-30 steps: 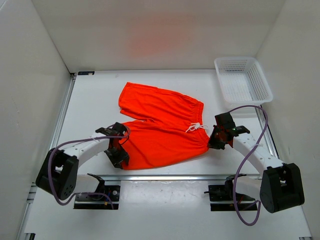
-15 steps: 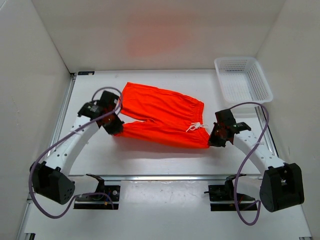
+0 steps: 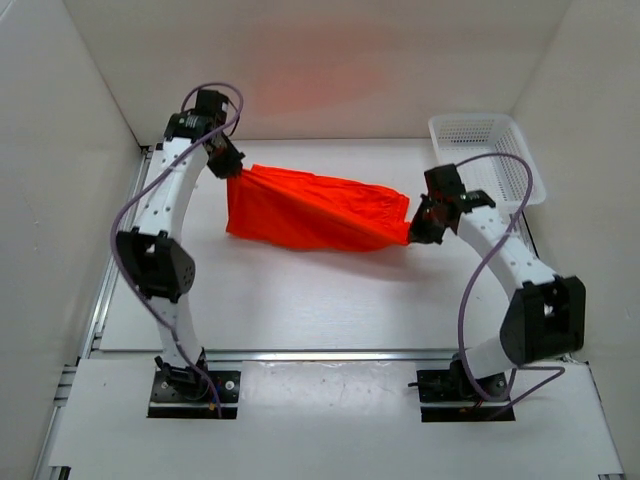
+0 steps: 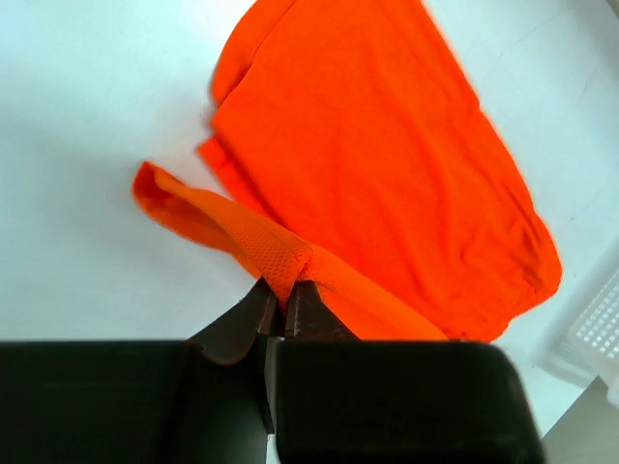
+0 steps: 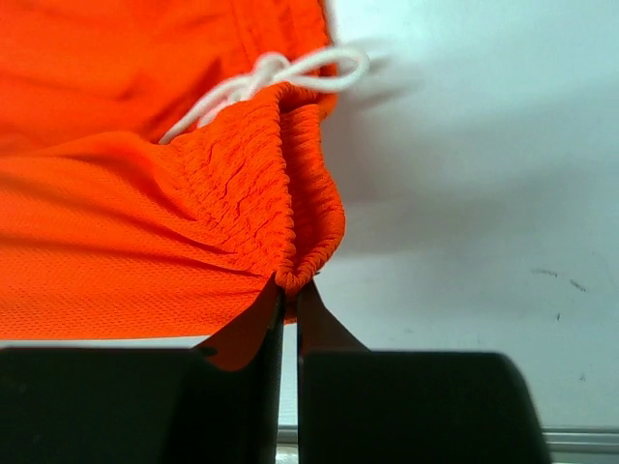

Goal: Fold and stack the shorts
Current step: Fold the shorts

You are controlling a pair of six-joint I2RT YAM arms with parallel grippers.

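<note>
**Right gripper** [image 5: 288, 288]: the jaws are pressed together on the gathered waistband [image 5: 256, 193] of the orange shorts [image 3: 315, 212] and pinch only its folded edge. The white drawstring [image 5: 290, 70] lies just beyond the pinch.

**Shorts:** they are stretched between the two arms over the middle of the white table [image 3: 300, 300]. Whether the sagging lower edge touches the table cannot be told.

**Left gripper** [image 4: 287, 298], farther back: the jaws are closed on a thin ridge of leg fabric, and a loose flap hangs to one side.

**White mesh basket** [image 3: 487, 160]: it sits in the far right corner, apart from the cloth.

**Risks, as judged:**
- Both holds look shallow, so more tension could pull the fabric out of either pinch and drop the fold.
- Uneven lowering would leave the layers misaligned.
- The loose flap or the drawstring could get trapped under the fold.
</note>
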